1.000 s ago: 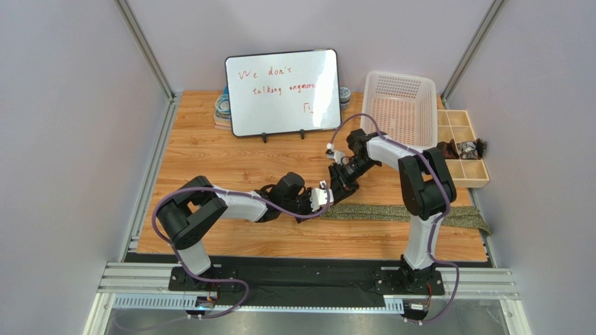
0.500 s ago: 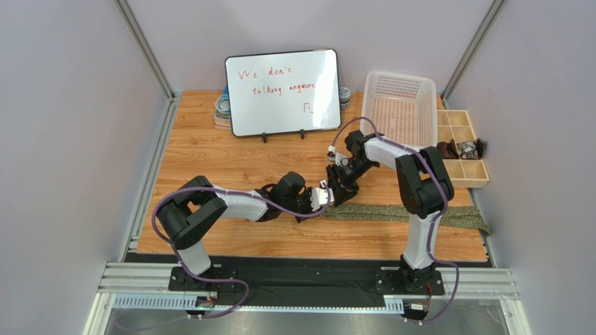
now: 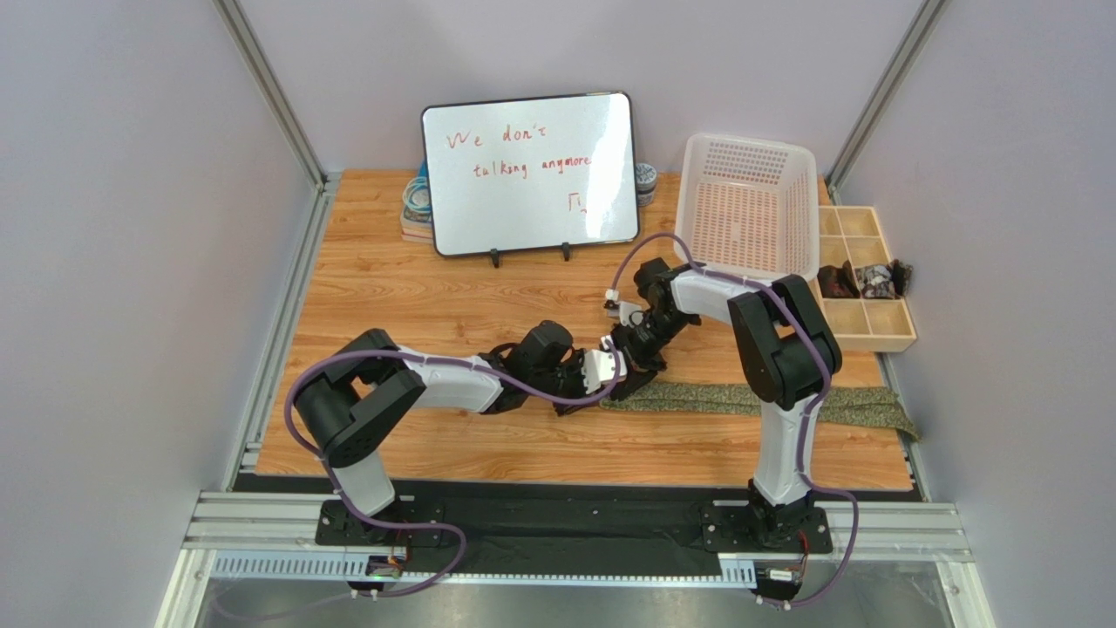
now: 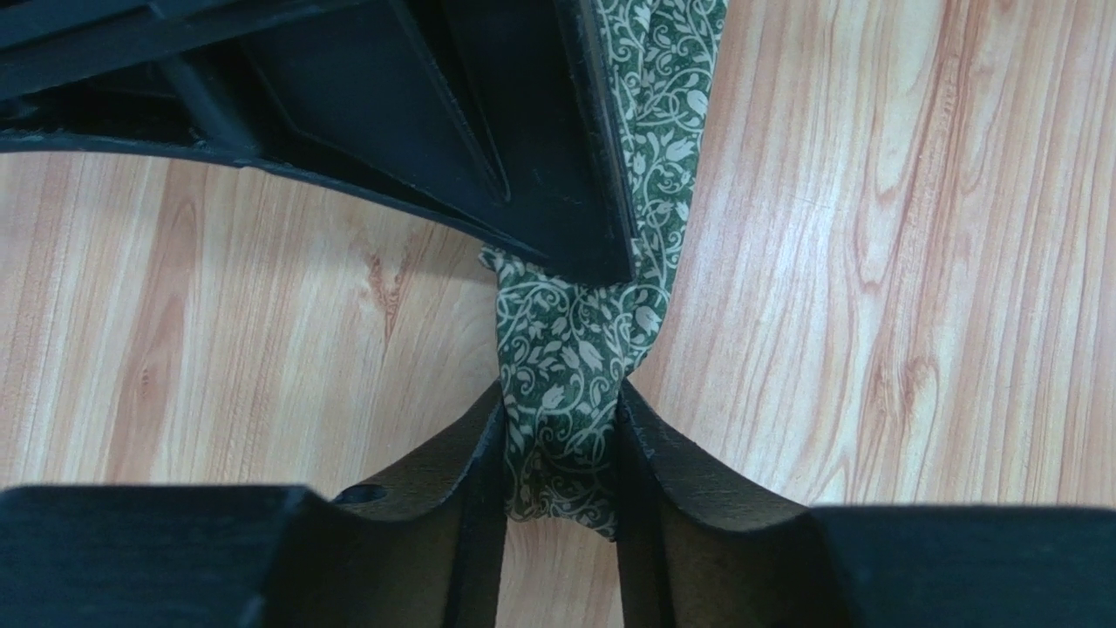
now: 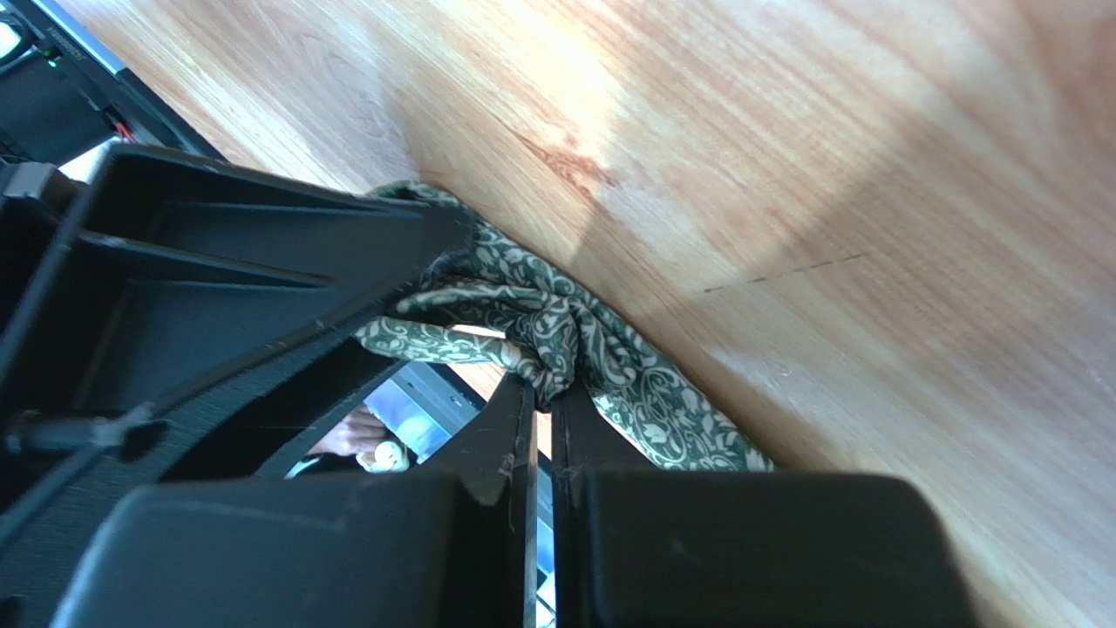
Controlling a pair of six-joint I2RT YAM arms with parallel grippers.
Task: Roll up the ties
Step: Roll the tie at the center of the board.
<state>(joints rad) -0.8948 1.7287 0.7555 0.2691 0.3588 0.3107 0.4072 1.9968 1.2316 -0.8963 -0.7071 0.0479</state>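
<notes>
Green vine-print tie (image 4: 576, 327) pinched by left end effector (image 4: 561, 438), closed narrowly around the cloth. Clamped just beside by right end effector (image 5: 541, 406), nearly pressed together on a bunched fold, above wooden surface (image 4: 891, 262).

On table (image 3: 393, 281), tie (image 3: 786, 401) in front, basket (image 3: 749, 209) behind, whiteboard (image 3: 531, 170) left of basket

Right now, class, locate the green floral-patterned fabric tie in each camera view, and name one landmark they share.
Top external: the green floral-patterned fabric tie lies flat, right of centre near the front edge.
Left wrist: the tie runs top to bottom at centre, pinched in the left claw.
Right wrist: the tie sits bunched at centre-left, pinched in the right claw.
Shared landmark: the light wooden tabletop under it.
</notes>
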